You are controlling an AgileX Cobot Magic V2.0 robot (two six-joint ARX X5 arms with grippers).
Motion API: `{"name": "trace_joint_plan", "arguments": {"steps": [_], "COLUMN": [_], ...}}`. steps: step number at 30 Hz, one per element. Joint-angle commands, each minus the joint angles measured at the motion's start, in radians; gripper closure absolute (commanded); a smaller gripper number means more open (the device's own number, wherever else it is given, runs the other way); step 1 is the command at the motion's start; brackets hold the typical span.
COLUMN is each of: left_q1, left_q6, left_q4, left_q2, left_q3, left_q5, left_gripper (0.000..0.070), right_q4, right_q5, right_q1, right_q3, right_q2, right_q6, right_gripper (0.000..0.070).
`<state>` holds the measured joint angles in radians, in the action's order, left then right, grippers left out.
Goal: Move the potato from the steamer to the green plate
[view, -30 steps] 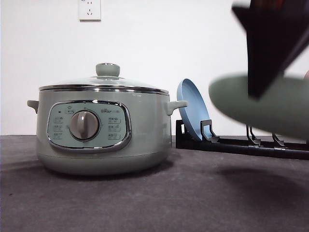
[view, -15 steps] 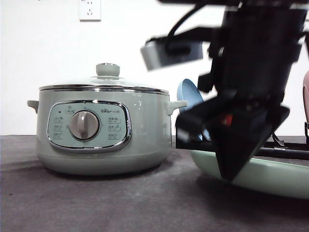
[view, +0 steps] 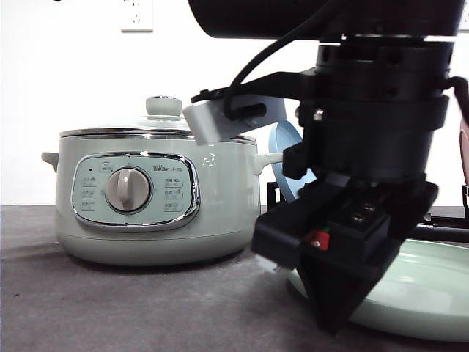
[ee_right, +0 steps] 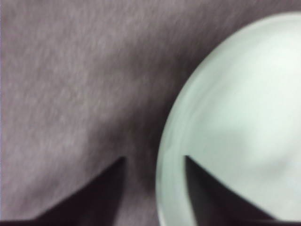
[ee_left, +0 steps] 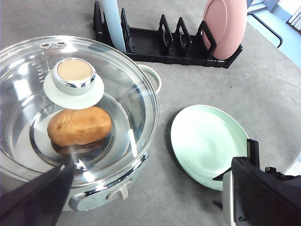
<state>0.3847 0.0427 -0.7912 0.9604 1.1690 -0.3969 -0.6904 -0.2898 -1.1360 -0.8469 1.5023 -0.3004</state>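
— One potato (ee_left: 79,125) sits inside the steamer (view: 154,194). Can you see it?

— Yes, through the glass lid (ee_left: 70,108). The lid is on, and its knob (ee_left: 74,77) is right over the potato.

— Where is the green plate (ee_left: 209,145)?

— It lies flat on the table (view: 146,308), just beside the steamer, and nothing is on it.

— What about the right hand (ee_right: 153,162)?

— It hangs low over the near rim of the green plate. Its two fingers are apart. One finger (ee_right: 207,193) is over the plate and the other is over the table. It holds nothing.

— And the left hand (ee_left: 150,207)?

— It is up above the steamer. Its fingers are far apart and hold nothing.

— What is behind?

— A black rack (ee_left: 160,44) stands there. It holds a blue plate (view: 287,158) and a pink plate (ee_left: 225,26) on their edges.
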Motion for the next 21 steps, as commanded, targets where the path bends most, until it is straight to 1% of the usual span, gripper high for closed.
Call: {"name": "trace_joint_plan", "arguments": {"steps": [1,3,6,9,11,12,16,19,21], "left_q1": [0.006,0.006,0.006,0.006,0.006,0.006,0.007,0.007,0.007], "left_q6": [-0.009,-0.009,-0.009,-0.009,-0.009,-0.009,-0.009,-0.009,-0.009], "left_q4": [0.004,0.003,0.002,0.002,0.001,0.0,-0.002,-0.002,-0.002], "left_q2": [0.007,0.007,0.007,0.007,0.007,0.007,0.007,0.007,0.007], "left_q3": [0.019,0.019,0.019,0.019,0.019,0.019,0.019,0.019,0.019], "left_q5": [-0.005,-0.005,-0.005,-0.005,-0.005,-0.005,-0.005,-0.005,-0.005], "left_gripper": [0.0,0.0,0.0,0.0,0.0,0.0,0.0,0.0,0.0], "right_q4": [-0.01,-0.031,-0.034,-0.035,-0.036,-0.036,-0.044,-0.048,-0.06], "right_q5": [0.026,0.071,0.171,0.212,0.227,0.234,0.257,0.301,0.328], "right_q1": [-0.009,-0.004,0.017,0.055,0.093,0.115,0.234,0.341,0.406], "right_q3": [-0.028,-0.043,-0.063,-0.077,-0.08,-0.08,-0.08,-0.08,-0.079], "right_q2": [-0.016,-0.05,-0.123,-0.212,-0.281,-0.314,-0.458,-0.569,-0.633], "right_q6": [-0.023,-0.023,-0.017,-0.006,-0.006,-0.006,0.021,0.05,0.058], "right_gripper": [0.0317,0.0296,0.028,0.0251,0.0212,0.0201,0.0196,0.0193,0.0178]}}
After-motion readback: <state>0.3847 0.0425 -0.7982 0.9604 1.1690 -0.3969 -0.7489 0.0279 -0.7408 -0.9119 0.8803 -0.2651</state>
